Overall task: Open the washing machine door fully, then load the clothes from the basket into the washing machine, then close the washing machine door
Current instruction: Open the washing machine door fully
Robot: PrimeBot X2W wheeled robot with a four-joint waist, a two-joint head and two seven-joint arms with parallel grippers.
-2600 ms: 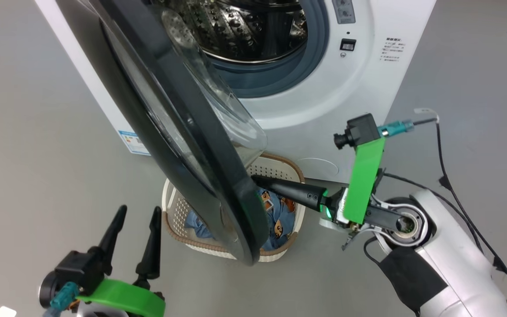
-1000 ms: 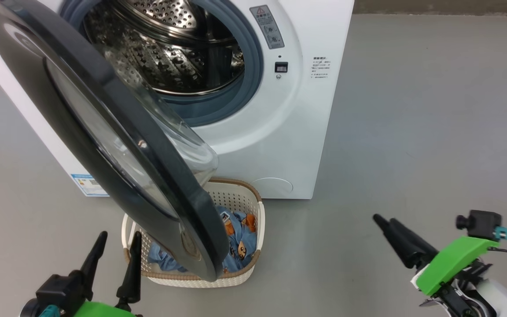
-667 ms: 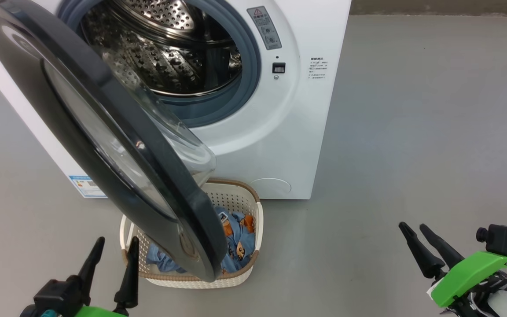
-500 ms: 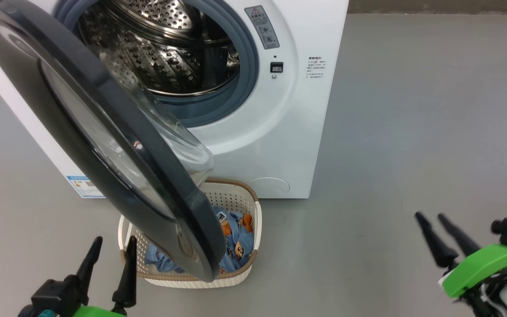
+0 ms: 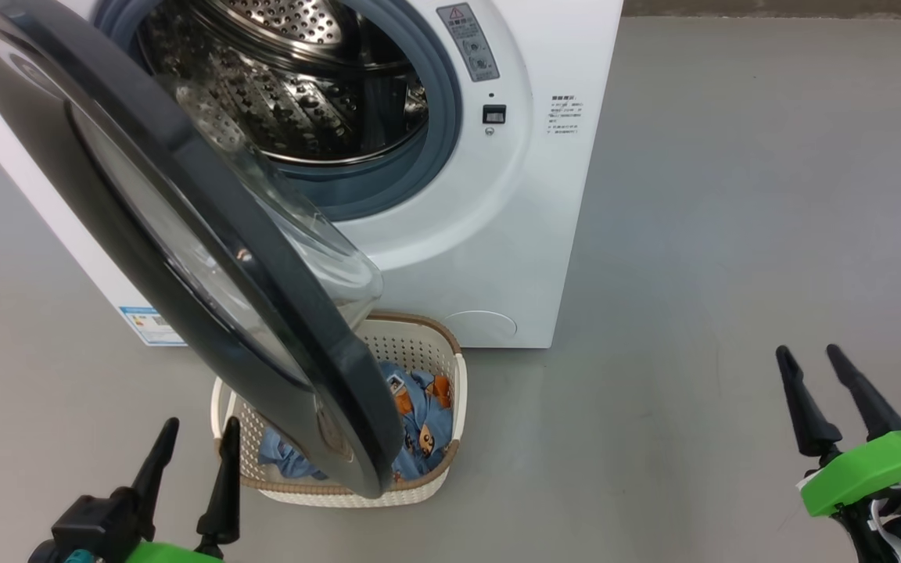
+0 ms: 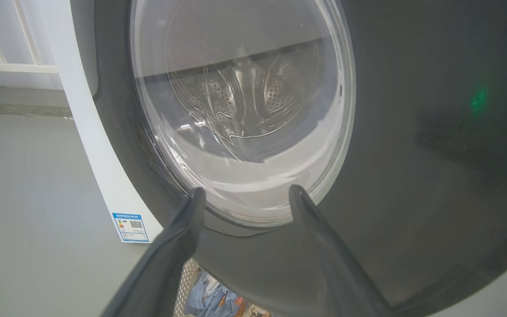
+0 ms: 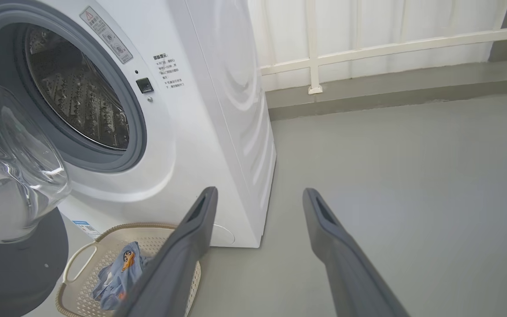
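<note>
The white washing machine [image 5: 497,234] stands with its steel drum [image 5: 286,78] showing. The washing machine door [image 5: 325,352], a black ring around a bulging glass bowl, is swung out at an angle and hangs over the basket [image 5: 450,352]. The cream basket sits on the floor against the machine's front, and the door hides its middle. Light blue printed clothes [image 5: 427,414] lie in it. My left gripper [image 5: 202,426] is open, low, just in front of the door's outer face [image 6: 412,154]. My right gripper [image 5: 806,352] is open over bare floor, well right of the basket [image 7: 77,259].
Grey floor [image 5: 693,234] stretches right of the machine. A blue label sticker [image 6: 131,226] marks the machine's lower left corner. In the right wrist view a white railing [image 7: 368,48] and a low kerb run behind the machine.
My right gripper has drawn back from the basket and door edge to the lower right, fingers now pointing up. The head camera has shifted. The door and left gripper hold their places.
</note>
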